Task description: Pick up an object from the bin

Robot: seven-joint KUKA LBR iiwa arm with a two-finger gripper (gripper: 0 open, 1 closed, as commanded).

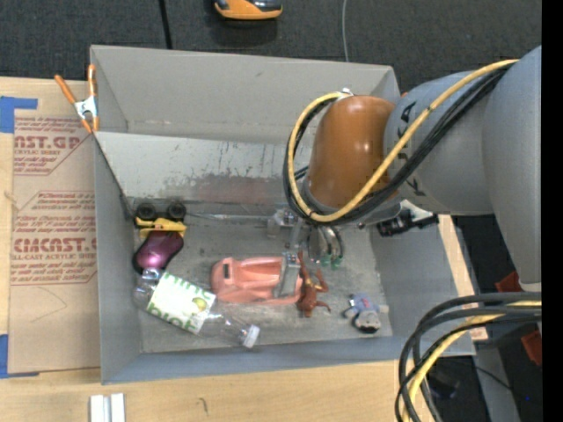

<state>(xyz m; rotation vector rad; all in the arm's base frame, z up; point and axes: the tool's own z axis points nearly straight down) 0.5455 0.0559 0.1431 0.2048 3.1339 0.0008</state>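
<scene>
Red print on the cardboard (44, 192) reads "CELL-CAST ACRYLIC SHEET".

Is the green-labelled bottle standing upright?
No, the bottle lies on its side at the left of the bin.

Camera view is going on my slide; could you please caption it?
Tool at the right end of a pink item in the bin, red toy beside it.
</scene>
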